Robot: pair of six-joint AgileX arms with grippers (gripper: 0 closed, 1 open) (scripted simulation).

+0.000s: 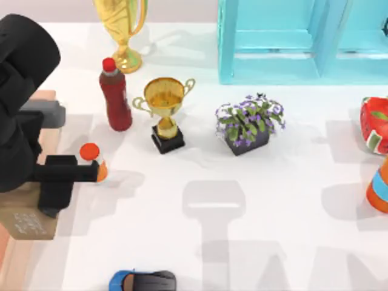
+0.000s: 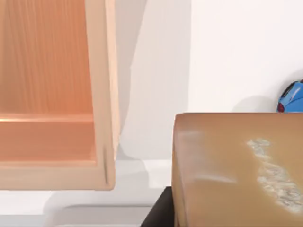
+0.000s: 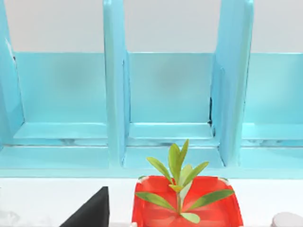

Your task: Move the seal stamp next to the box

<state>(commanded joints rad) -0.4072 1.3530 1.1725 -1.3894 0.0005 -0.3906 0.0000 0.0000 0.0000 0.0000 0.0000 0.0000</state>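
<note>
I take the small orange bottle (image 1: 92,159) with its red-orange cap as my landmark. It stands on the white table (image 1: 242,230) near the left edge.

Nearest to the camera, just below and left of this bottle, my left gripper (image 1: 51,197) holds the seal stamp (image 1: 27,221). The black fingers close on the upper part of the tan block, and the pale engraved marks show on the face that looks up. In the left wrist view the seal stamp (image 2: 236,170) is close to the lens, with the whitish marks on its side, and the box (image 2: 52,94) lies just beside it with a strip of white table between them. The wall of the box is thick and salmon-orange. In the top view I see the box (image 1: 5,251) at the left edge, left of the bottle and partly under the arm.

Below and right of the bottle, at the near edge, a blue toy car (image 1: 142,281) lies.

Right of the bottle stands a gold trophy (image 1: 165,112) on a black base, and further right a pot of purple flowers (image 1: 248,124). Above the bottle is a dark red drink bottle (image 1: 115,97).

Farthest, right and above, is the turquoise shelf unit (image 1: 291,39). The right wrist view looks at this shelf (image 3: 170,94) over a red pot with a green plant (image 3: 182,198); whether my right gripper is open or closed I cannot tell.
</note>
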